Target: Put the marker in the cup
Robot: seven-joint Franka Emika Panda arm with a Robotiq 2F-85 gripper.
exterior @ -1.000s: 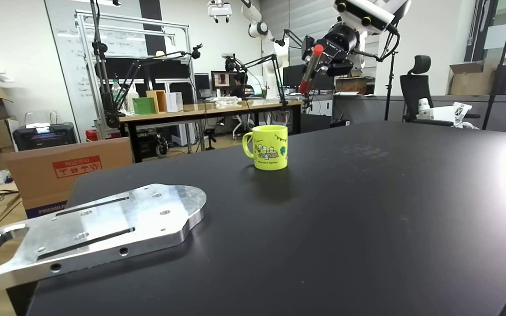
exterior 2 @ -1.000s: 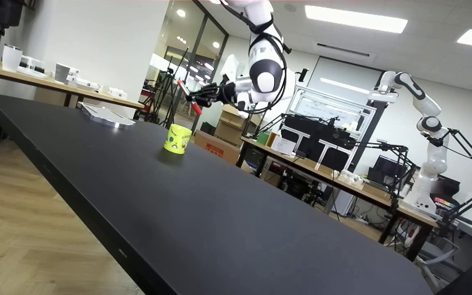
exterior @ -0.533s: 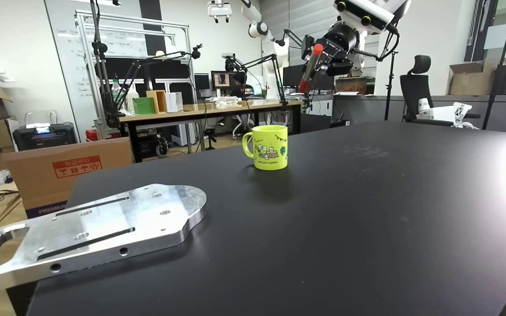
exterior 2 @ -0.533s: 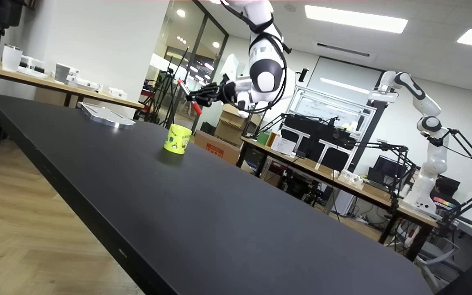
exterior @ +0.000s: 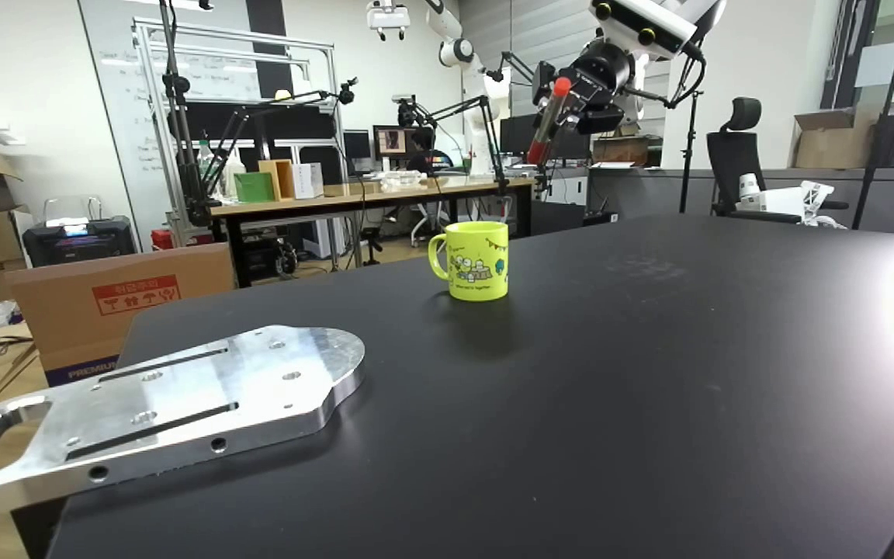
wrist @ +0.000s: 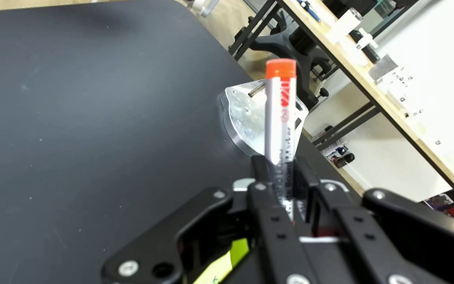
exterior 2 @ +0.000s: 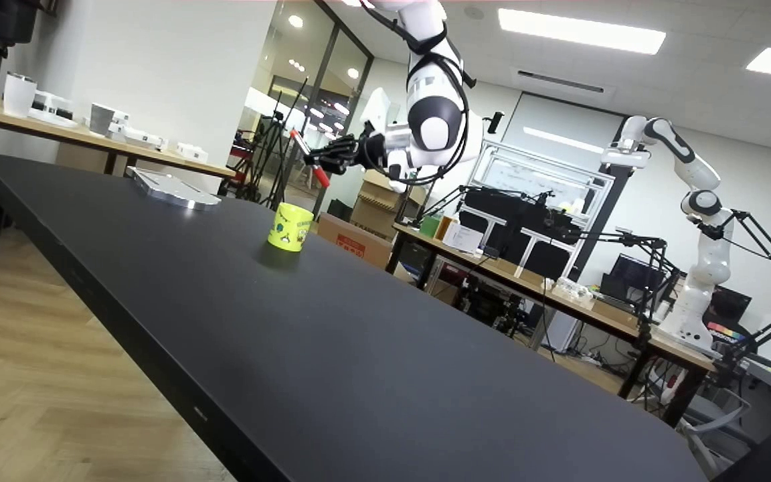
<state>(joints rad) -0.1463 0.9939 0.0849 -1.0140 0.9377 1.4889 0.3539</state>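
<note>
My gripper [wrist: 284, 167] is shut on the marker [wrist: 281, 114], with its fingers on both sides of the white barrel. The marker has a bright red-orange end and a darker red end. In both exterior views the marker [exterior: 549, 120] [exterior 2: 309, 159] is held tilted, well above the table, with the darker red end lower. The yellow-green cup [exterior: 478, 260] stands upright on the table, its handle to the left in that exterior view. The cup [exterior 2: 290, 227] is below the gripper [exterior 2: 315, 161]. In the wrist view only part of the cup [wrist: 227, 262] shows behind the gripper's linkage.
A thick silver metal plate [exterior: 230, 388] lies on the black table [exterior: 571, 404], overhanging its edge. The plate also shows in the wrist view [wrist: 244, 114] behind the marker. A cardboard box [exterior: 129, 303] stands on the floor beside the table. A wooden desk [exterior 2: 178, 161] is behind.
</note>
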